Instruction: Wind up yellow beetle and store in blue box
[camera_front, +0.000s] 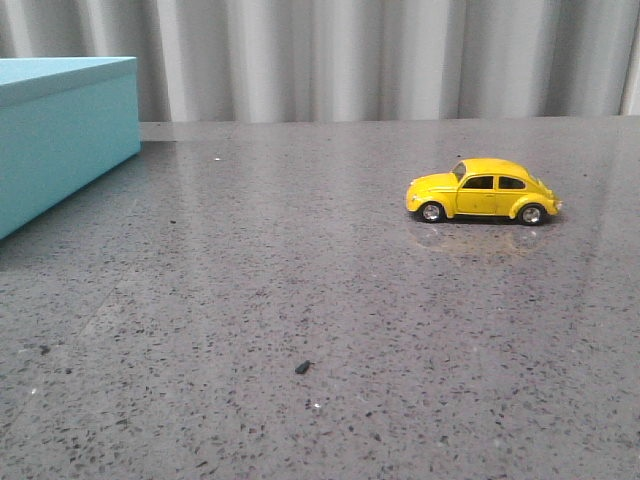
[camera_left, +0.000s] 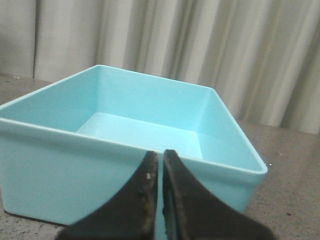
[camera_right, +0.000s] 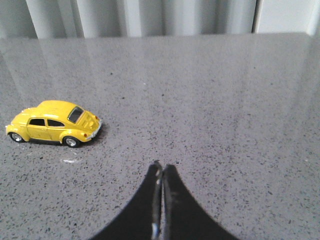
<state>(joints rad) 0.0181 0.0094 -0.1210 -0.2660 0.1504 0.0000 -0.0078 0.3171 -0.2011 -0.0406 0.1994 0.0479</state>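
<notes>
The yellow beetle (camera_front: 483, 190) stands on its wheels on the grey table, right of centre, its side turned to the front camera. In the right wrist view the yellow beetle (camera_right: 54, 123) sits well off to one side of my right gripper (camera_right: 161, 166), which is shut with nothing in it. The blue box (camera_front: 60, 130) stands at the far left of the table. It shows open-topped and empty in the left wrist view, where the blue box (camera_left: 60, 175) is right in front of my left gripper (camera_left: 160, 153). That gripper is shut on nothing. Neither gripper appears in the front view.
A small dark speck (camera_front: 302, 367) lies on the speckled grey table (camera_front: 300, 280) near the front. A pale pleated curtain (camera_front: 380, 55) hangs along the table's far edge.
</notes>
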